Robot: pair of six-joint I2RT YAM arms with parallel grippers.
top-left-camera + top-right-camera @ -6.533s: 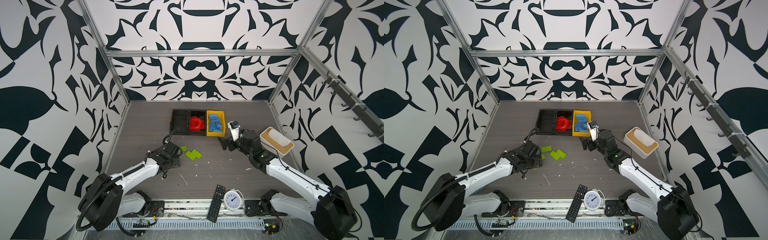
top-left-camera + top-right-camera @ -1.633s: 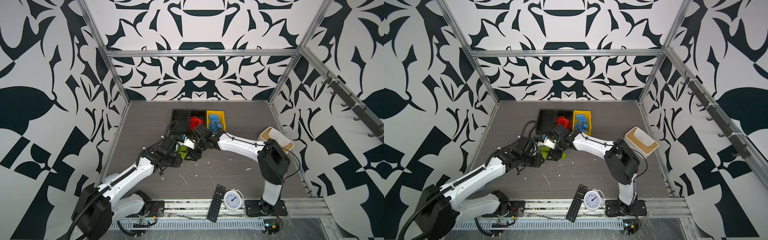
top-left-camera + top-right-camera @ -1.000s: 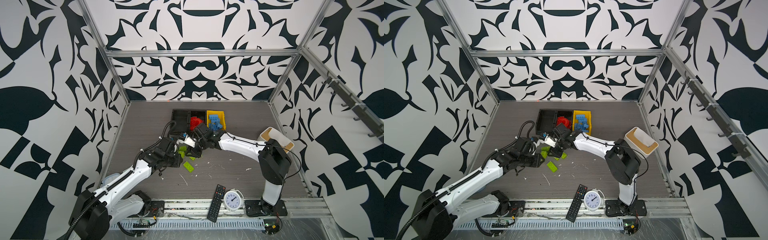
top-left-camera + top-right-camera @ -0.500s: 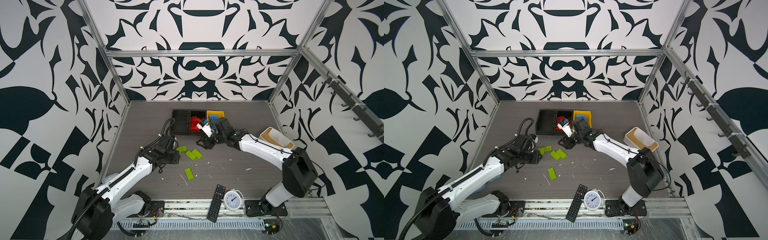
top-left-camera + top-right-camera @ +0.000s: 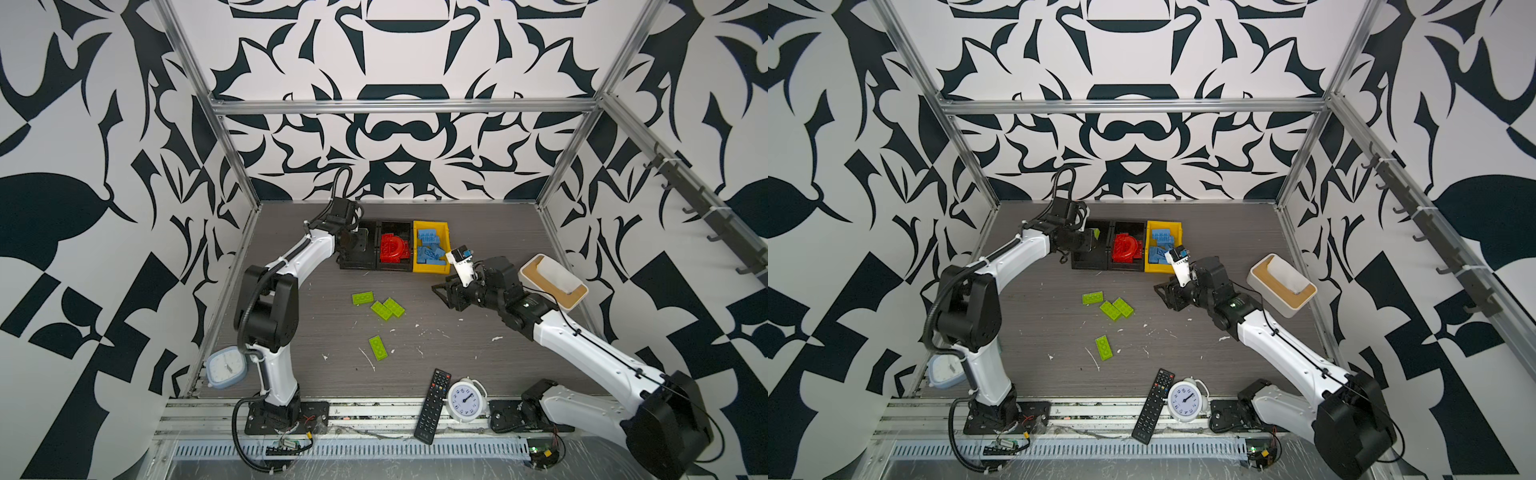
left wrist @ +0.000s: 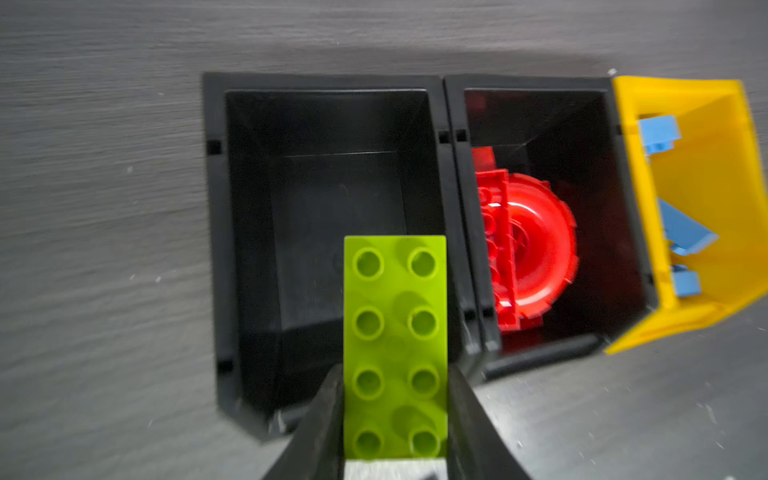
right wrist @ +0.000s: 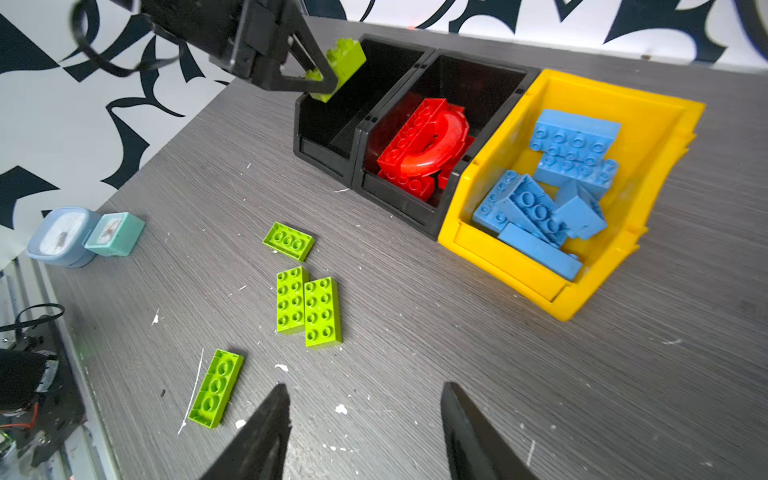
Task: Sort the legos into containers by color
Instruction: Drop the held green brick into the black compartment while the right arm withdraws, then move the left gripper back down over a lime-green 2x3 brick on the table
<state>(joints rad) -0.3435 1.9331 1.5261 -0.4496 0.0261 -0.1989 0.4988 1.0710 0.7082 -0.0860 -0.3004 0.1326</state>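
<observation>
Everywhere around the workspace stand black-and-white patterned walls [image 5: 395, 50] on a metal frame. The tabletop [image 5: 478, 353] is dark grey wood grain flecked with white chips.

The left claw [image 6: 395, 399] is clamped tight on the long sides of a lime green brick [image 6: 395, 324]. The brick's studs face the wrist camera and its free end juts out over the empty black tray [image 6: 249, 249] directly beneath. Beside that claw sits the joined second black tray [image 7: 490, 79] holding the red legos [image 7: 424, 141], and past it the yellow bin [image 7: 511, 266] of blue legos [image 7: 573, 145].

The right claw [image 7: 363, 392] is partly open, gripping and touching nothing, and hovers above bare table. Four loose green bricks [image 7: 322, 311] lie ahead of it toward the left arm's side, and the bin lies ahead on its other side.

The left arm reaches far forward with its elbow raised and its wrist bent down over the tray. The right arm stretches forward toward the middle, its claw tilted at the table.
</observation>
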